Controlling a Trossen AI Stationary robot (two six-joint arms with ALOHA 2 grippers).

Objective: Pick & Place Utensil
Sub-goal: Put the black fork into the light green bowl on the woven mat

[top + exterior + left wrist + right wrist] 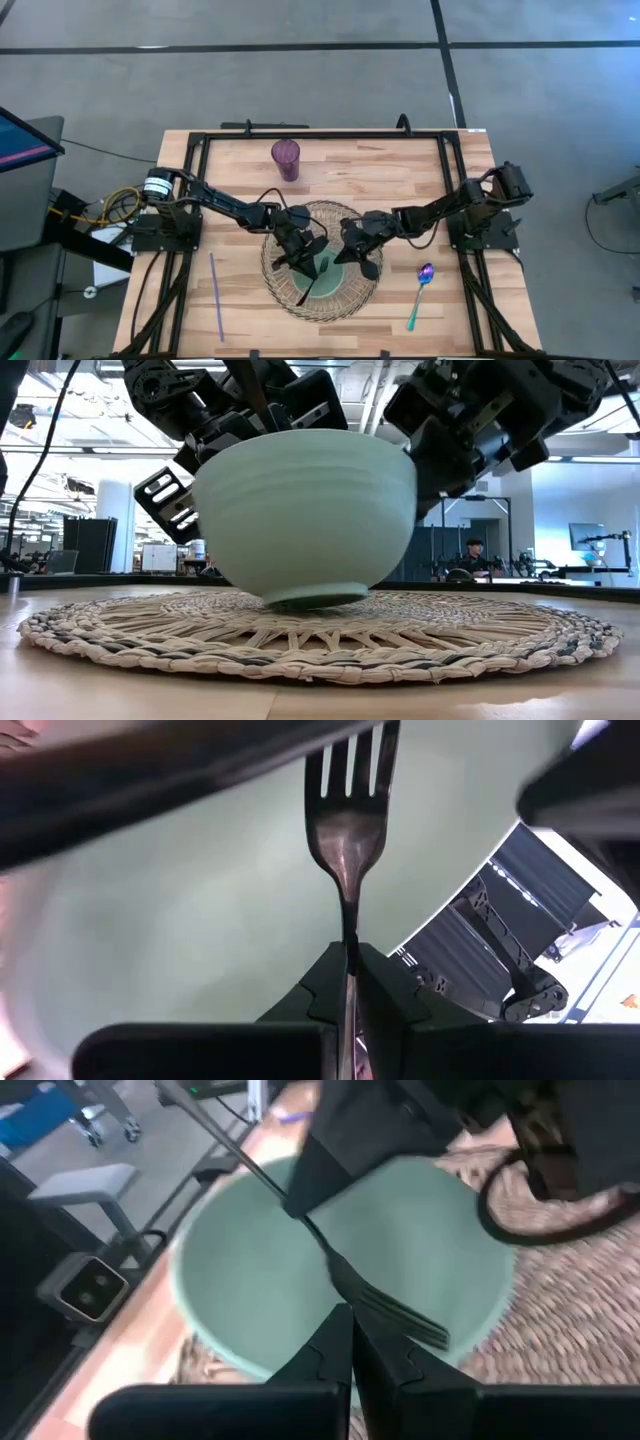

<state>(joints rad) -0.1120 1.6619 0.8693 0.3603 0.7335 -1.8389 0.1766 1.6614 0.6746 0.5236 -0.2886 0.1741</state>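
- The pale green bowl (305, 520) is tipped, its foot partly raised, on the round woven mat (320, 635), directly below both grippers.
- Inside the bowl is the head of a metal fork (347, 815); its tines are over the bowl's inner surface (whether they touch it, I cannot tell).
- The left gripper (350, 970) is closed narrow on the fork's handle, which passes between its two dark fingers, so the fork is held over the bowl.
- The right gripper (352, 1330) is over the bowl's near rim, just beside the fork's tines; its fingers are pressed together with nothing between them.
- In the high view the two grippers are near each other above the mat, the left gripper (300, 250) on one side of the bowl and the right gripper (358, 248) on the other.
- A purple cup (285, 159) stands on the tabletop (380, 170) behind the left gripper, well apart from it; what is in it, I cannot see.
- A spoon with an iridescent head (421, 292) lies on the tabletop on the outer side of the right gripper, beside the mat.
- A thin purple straw (215, 296) lies on the outer side of the left gripper, apart from the mat.
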